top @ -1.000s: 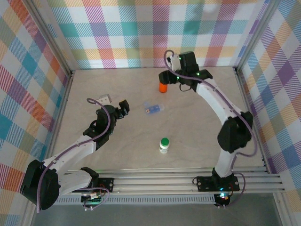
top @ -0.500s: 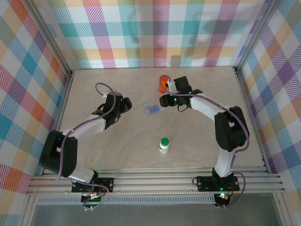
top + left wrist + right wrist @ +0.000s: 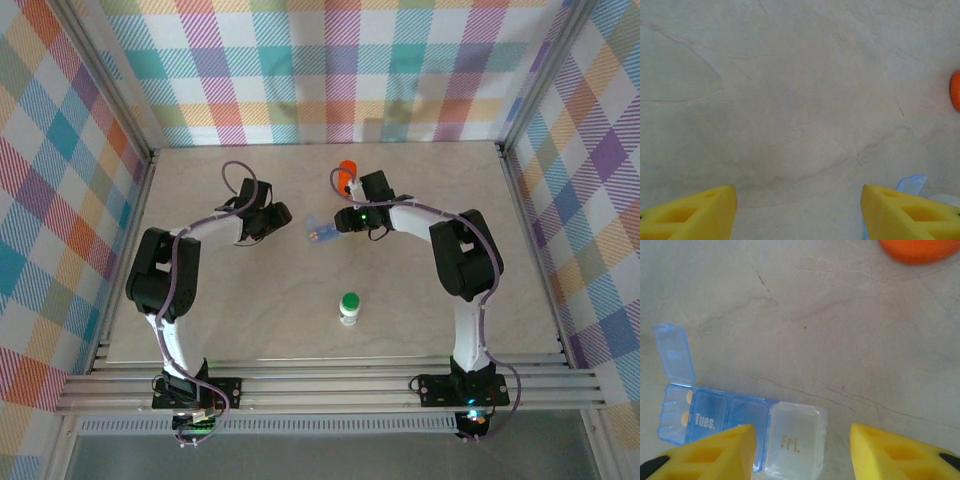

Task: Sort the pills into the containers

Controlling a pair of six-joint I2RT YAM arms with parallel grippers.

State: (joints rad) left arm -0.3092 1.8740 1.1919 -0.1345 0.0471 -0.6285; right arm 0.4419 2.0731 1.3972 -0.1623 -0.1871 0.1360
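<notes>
The containers are a pale-blue pill-box strip [image 3: 322, 231] lying mid-table between my two grippers. In the right wrist view the strip [image 3: 730, 412] has one end lid flipped up [image 3: 673, 352], and two orange pills [image 3: 688, 397] sit in that open compartment. My right gripper [image 3: 802, 432] is open and straddles the clear "Fri." compartment [image 3: 794, 442]; its right finger stands clear of the box. My left gripper [image 3: 799, 192] is open over bare table, with a corner of the strip [image 3: 912, 183] just beyond its right finger. In the top view the left gripper [image 3: 283, 217] is left of the strip and the right gripper [image 3: 341, 220] is at its right end.
An orange bottle [image 3: 346, 172] stands just behind the right gripper; its edge shows in the right wrist view [image 3: 920, 249] and the left wrist view [image 3: 956, 91]. A white green-capped bottle [image 3: 349, 307] stands nearer the front. Checked walls enclose the table.
Both arms have swung in toward the pill box. The left gripper moved down and right. The right gripper came down from the orange bottle to the strip's right end.
</notes>
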